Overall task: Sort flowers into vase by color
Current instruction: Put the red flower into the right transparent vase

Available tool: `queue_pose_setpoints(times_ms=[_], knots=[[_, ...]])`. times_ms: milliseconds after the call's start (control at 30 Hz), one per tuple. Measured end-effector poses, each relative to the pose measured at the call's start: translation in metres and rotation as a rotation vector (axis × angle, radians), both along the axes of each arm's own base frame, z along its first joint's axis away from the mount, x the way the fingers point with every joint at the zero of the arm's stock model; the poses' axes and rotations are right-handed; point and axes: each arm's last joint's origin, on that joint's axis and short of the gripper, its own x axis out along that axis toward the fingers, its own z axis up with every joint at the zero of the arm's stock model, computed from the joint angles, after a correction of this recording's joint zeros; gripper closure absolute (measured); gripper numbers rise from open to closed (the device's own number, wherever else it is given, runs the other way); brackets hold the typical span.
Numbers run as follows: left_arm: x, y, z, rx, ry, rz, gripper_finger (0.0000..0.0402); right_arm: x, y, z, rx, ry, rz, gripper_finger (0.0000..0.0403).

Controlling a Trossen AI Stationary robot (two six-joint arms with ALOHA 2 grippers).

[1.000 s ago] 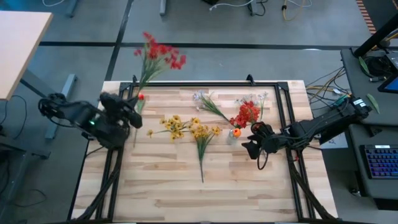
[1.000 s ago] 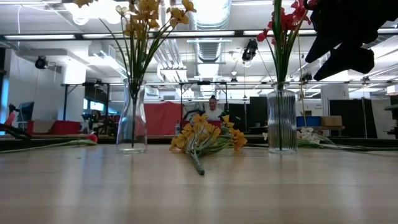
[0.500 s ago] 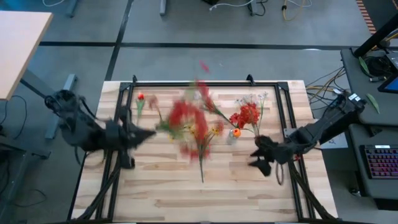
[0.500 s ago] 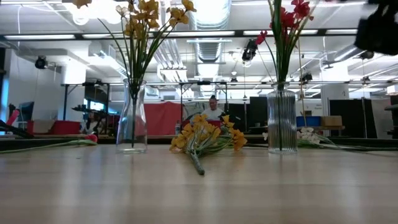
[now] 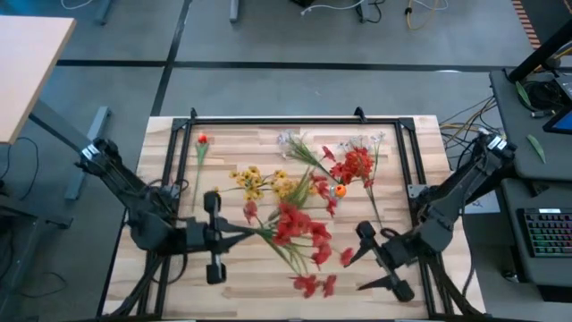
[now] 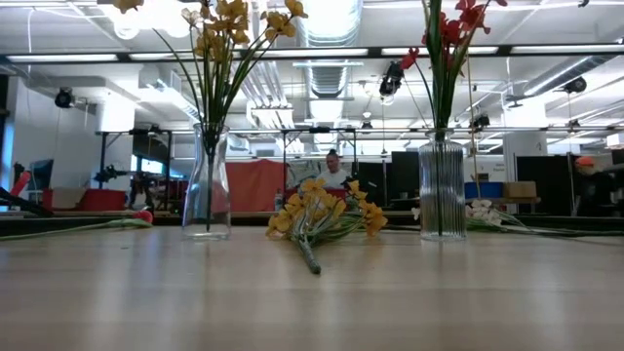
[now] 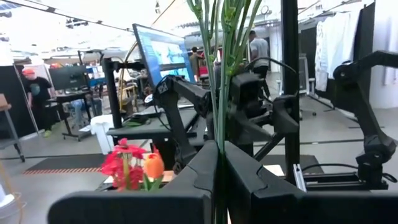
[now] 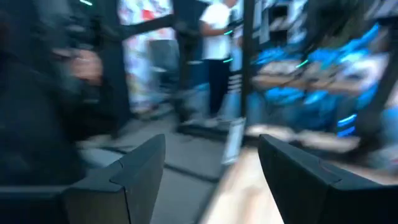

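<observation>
Gripping a red flower spray [image 5: 299,234] by its stems — left gripper [image 5: 234,236], fingers clamped, blossoms fanning ahead of it over the table [image 5: 241,291]. Right gripper [image 5: 371,268] — fingers apart, empty, just beyond the blossoms.

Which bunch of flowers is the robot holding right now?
The big red spray. The left gripper is shut on its green stalks, with the blossoms fanned out beyond. The yellow bunch and the white flowers just lie on the table.

Keyboard [image 5: 547,234] on side desk [image 5: 523,107] off bench's right edge; monitor [image 7: 163,53] and several people [image 7: 38,90] in room behind.
</observation>
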Motion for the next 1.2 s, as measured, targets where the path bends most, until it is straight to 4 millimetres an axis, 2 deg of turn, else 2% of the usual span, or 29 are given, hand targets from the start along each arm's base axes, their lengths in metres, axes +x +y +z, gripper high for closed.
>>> queue_pose_setpoints(times_ms=[133,267,400,633,833,933,1000,1200], knots=[[0.014,-0.012,-0.012,0.002,-0.007,-0.009,0.0402,0.024,0.014,0.02,-0.167,-0.092,-0.211,0.0154],[0.028,-0.025,-0.021,0.011,-0.007,-0.038,0.0402,0.049,0.024,0.035,-0.251,-0.112,-0.41,0.0154],[0.041,-0.035,-0.029,0.016,-0.012,-0.066,0.0402,0.068,0.027,0.048,-0.243,-0.144,-0.4,0.0147],[0.058,-0.05,-0.037,0.021,-0.011,-0.078,0.0401,0.086,0.027,0.057,-0.224,-0.164,-0.394,0.0103],[0.075,-0.059,-0.041,0.028,-0.003,-0.067,0.0401,0.097,0.024,0.059,-0.164,-0.182,-0.262,0.0087],[0.083,-0.059,-0.043,0.03,-0.001,-0.053,0.0401,0.1,0.024,0.058,-0.156,-0.181,-0.252,0.0104],[0.085,-0.057,-0.044,0.033,0.003,-0.045,0.0402,0.103,0.023,0.057,-0.153,-0.185,-0.25,0.0128],[0.087,-0.054,-0.046,0.035,0.008,-0.034,0.0401,0.101,0.023,0.058,-0.144,-0.181,-0.244,0.0251]])
